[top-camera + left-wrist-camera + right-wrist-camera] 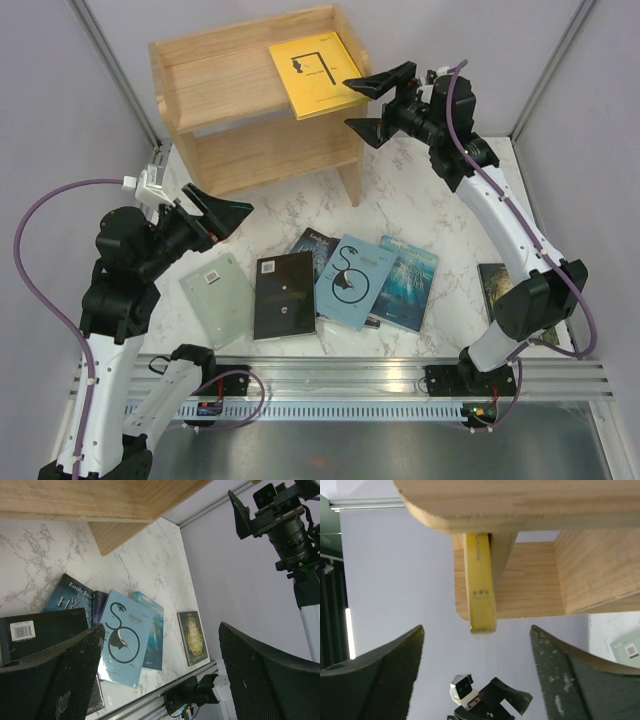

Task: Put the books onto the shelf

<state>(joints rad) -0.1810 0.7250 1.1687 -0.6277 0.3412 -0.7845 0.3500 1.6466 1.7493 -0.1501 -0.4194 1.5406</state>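
Surface [420,190]: white marble-pattern slab, grey veins, matte. Shelf [230,100] at its far side: two-tier light wood, visible grain, solid side panels, rounded corners.

Right end effector [348,102] is just right of the shelf's top tier, black textured fingers wide apart, the yellow book's edge between them. Left end effector [228,218] is in front of the shelf's left end, fingers also spread, empty.

Yellow book [315,75]: thin flat paperback lying on the shelf's top tier, right end, one edge poking past the rim.

The rest lie flat on the surface in front of the shelf:
- pale grey-green book [215,297]
- black book [284,295]
- dark blue book [312,245], partly covered
- light blue swirl book [351,282]
- teal book [407,285]

Green-gold book [495,285] sits apart to the shelf's front right.
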